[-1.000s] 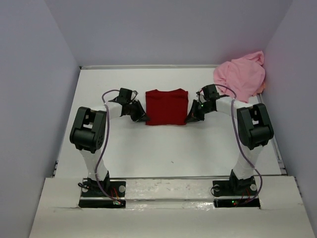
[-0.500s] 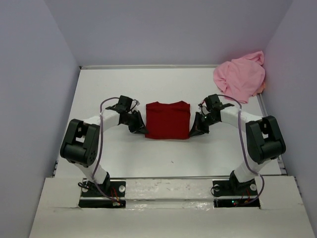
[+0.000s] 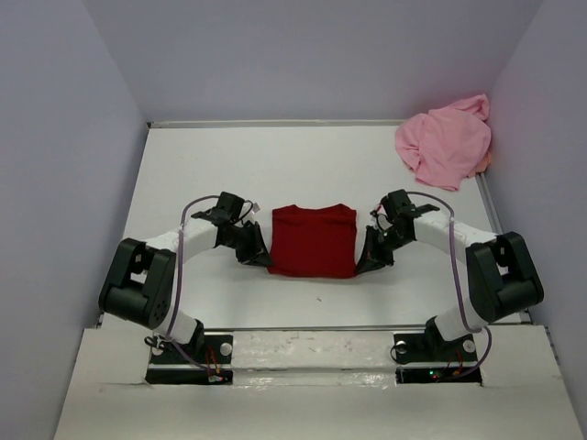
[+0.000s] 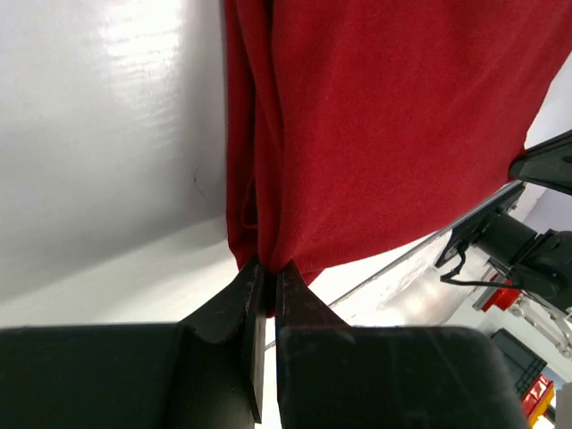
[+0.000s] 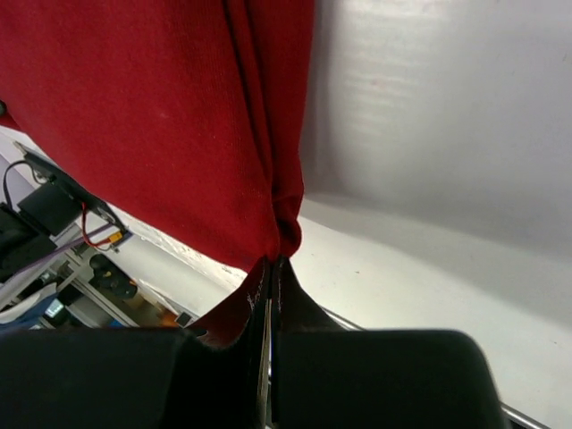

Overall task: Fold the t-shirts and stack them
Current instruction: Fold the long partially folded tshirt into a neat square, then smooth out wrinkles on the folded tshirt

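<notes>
**1 shirt folded, 1 waiting**

The dark red t-shirt point(image 3: 312, 240) lies as a compact rectangle at centre, with the left gripper point(image 3: 260, 257) and right gripper point(image 3: 365, 261) each pinching a near corner. It looks fully folded, though layers are hard to count. The pink t-shirt point(image 3: 445, 142) lies crumpled in the far right corner by the walls point(image 3: 541, 110). Open table point(image 3: 211, 165) lies left.

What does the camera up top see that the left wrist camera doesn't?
Only the top view shows the pink t-shirt, crumpled in the far right corner. Only the left wrist view shows, close up, the left gripper pinched shut on a bunched edge of cloth. Both show the dark red t-shirt and the white table.
</notes>
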{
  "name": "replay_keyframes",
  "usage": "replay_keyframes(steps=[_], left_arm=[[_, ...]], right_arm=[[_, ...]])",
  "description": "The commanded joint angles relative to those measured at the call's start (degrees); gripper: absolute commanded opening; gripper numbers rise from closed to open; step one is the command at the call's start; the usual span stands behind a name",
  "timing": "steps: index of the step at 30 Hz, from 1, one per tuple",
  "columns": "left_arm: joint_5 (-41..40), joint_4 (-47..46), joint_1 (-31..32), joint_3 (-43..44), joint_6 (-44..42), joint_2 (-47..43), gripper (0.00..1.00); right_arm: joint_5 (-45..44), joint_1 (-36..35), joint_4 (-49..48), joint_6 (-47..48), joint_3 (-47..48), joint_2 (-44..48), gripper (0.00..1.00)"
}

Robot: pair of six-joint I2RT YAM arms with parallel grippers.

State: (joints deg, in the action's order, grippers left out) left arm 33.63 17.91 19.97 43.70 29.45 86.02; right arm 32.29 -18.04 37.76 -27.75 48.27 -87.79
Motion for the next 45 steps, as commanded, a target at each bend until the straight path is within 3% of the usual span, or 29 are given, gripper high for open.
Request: replay_keyframes(steps=[1, 4, 8, 10, 12, 13, 15, 24, 29, 32, 34, 35, 36, 37, 38, 45], left_arm=[[0.03, 2.66, -0.10, -1.95, -1.77, -2.26, 0.15], [0.74, 1.69, 0.16, -2.48, -1.68, -2.17, 0.33], [1.18, 0.37, 0.42, -2.83, -0.98, -1.91, 0.45], [1.61, -0.24, 0.51, -2.83, -0.80, -1.47, 0.56], [1.53, -0.51, 0.77, -2.57, -0.71, -1.12, 0.63], [1.44, -0.51, 0.86, -2.22, -0.62, -1.20, 0.67], [1.18, -0.33, 0.86, -1.78, -0.71, -1.73, 0.69], [0.13, 2.38, 0.86, 2.61, -1.68, -2.43, 0.69], [-3.74, 7.21, 0.78, 7.18, -3.43, -3.31, 0.64], [-4.62, 8.10, 0.78, 9.29, -3.53, -5.24, 0.60], [-3.23, 6.97, 0.86, 9.73, -2.39, -7.00, 0.52], [-2.00, 4.53, 0.86, 9.39, -1.69, -7.53, 0.44], [-0.68, 2.93, 0.86, 9.12, -0.03, -8.14, 0.33], [2.12, 1.44, 0.86, 8.68, 0.95, -8.23, 0.09], [3.54, -0.32, 0.78, 7.72, 1.91, -8.15, 0.00], [8.29, -9.55, 1.22, 5.61, 5.96, -6.48, 0.00]], right_arm=[[-2.24, -0.41, 4.43, 1.82, -1.86, 2.80, 0.00], [-2.32, -0.94, 4.43, 1.91, -2.13, 2.45, 0.00], [-2.41, -1.46, 4.08, 1.82, -2.04, 1.75, 0.00], [-2.24, -1.47, 3.73, 1.99, -2.22, 1.22, 0.12], [-2.76, -1.47, 3.64, 1.65, -2.22, 1.30, 0.39], [-3.11, -1.47, 3.55, 1.38, -2.13, 1.74, 0.45], [-3.90, -1.47, 3.64, 1.29, -1.52, 2.36, 0.60], [-8.55, -1.47, 7.94, 2.69, 2.88, 3.59, 0.62], [-12.42, -1.47, 10.75, 2.53, 4.81, 5.87, 0.61], [-12.79, -1.47, 11.81, 2.00, 6.74, 8.94, 0.55], [-11.39, -1.47, 10.33, 1.30, 7.54, 10.79, 0.35], [-8.94, -1.47, 9.36, 0.77, 7.63, 10.88, 0.00], [-7.61, -1.47, 7.70, 0.42, 7.63, 10.88, 0.00], [-5.94, -1.47, 6.55, 0.07, 7.37, 10.71, 0.00], [-4.19, -1.47, 5.41, -0.29, 7.28, 9.93, 0.00], [1.89, -2.00, -0.84, -4.07, 6.93, 7.37, 0.00]])
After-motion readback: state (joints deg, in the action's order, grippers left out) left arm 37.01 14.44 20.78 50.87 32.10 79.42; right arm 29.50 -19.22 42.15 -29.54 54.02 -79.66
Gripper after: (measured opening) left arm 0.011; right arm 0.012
